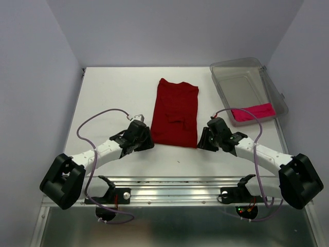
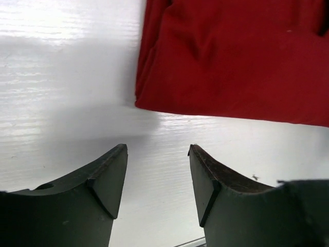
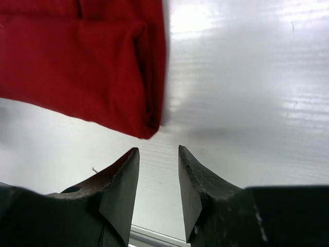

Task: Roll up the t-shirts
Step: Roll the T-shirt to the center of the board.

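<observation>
Crimson t-shirt [image 1: 175, 110] edge between parted left gripper [image 2: 157, 149], right gripper [image 3: 158, 149]; table [image 1: 118, 92] around

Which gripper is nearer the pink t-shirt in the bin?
Right. The right gripper sits near the bin holding the pink t-shirt; the left gripper lies beyond the red t-shirt, farther off.

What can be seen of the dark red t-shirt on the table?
The dark red t-shirt is soft, matte cloth, folded into a long narrow rectangle with layered edges. It lies flat on the white table, its length running from the near side to the far side. Neither gripper touches it: the left gripper and the right gripper are open, just short of its near corners.
</observation>
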`<state>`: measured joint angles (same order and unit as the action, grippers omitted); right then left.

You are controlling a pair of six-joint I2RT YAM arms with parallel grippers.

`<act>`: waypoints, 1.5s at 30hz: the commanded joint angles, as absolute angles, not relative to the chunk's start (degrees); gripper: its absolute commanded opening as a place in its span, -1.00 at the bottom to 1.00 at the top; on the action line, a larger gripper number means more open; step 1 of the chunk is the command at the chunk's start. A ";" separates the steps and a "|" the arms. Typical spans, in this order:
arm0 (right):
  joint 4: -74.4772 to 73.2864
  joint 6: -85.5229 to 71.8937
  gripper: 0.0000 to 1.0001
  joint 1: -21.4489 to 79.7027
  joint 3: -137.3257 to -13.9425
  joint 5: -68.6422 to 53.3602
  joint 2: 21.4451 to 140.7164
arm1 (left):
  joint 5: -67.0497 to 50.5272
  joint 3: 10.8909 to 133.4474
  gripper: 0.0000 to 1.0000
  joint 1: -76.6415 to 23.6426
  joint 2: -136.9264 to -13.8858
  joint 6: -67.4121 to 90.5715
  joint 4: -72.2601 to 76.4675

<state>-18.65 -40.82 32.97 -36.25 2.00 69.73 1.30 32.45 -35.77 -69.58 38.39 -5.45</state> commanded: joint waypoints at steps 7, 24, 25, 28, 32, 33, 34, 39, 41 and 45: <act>-14.42 -41.40 -0.16 35.33 -34.89 0.44 72.41 | 7.38 32.87 0.13 -35.42 -74.87 34.37 -0.44; -8.00 -42.19 -0.29 35.86 -34.89 1.05 79.45 | 3.25 32.34 -0.08 -34.89 -80.16 32.17 7.99; -7.91 -42.19 -0.30 35.86 -34.98 1.14 79.71 | 3.25 32.43 -0.08 -34.89 -80.24 32.08 8.00; -7.73 -42.19 -0.30 35.86 -35.24 0.97 79.81 | 3.78 32.52 -0.01 -34.89 -79.98 31.99 7.47; -8.17 -42.01 -0.31 35.86 -36.30 1.32 79.72 | 5.89 32.43 0.10 -34.89 -77.96 32.08 6.51; -8.26 -41.92 -0.31 35.86 -36.47 1.41 79.63 | 6.15 32.26 0.12 -34.89 -77.61 31.99 6.42; -8.61 -41.92 -0.31 35.86 -36.65 1.49 79.72 | 6.33 32.26 0.13 -34.98 -77.26 31.99 6.42; -8.79 -42.19 -0.36 35.86 -37.09 2.46 79.45 | 5.01 31.99 0.07 -34.80 -77.69 31.29 7.91; -8.96 -42.45 -0.39 35.86 -37.09 2.72 79.37 | 3.79 31.99 -0.03 -34.89 -78.57 31.20 8.87; -9.32 -42.89 -0.45 35.86 -37.09 3.60 79.10 | 1.76 32.08 -0.38 -34.89 -79.01 31.11 10.54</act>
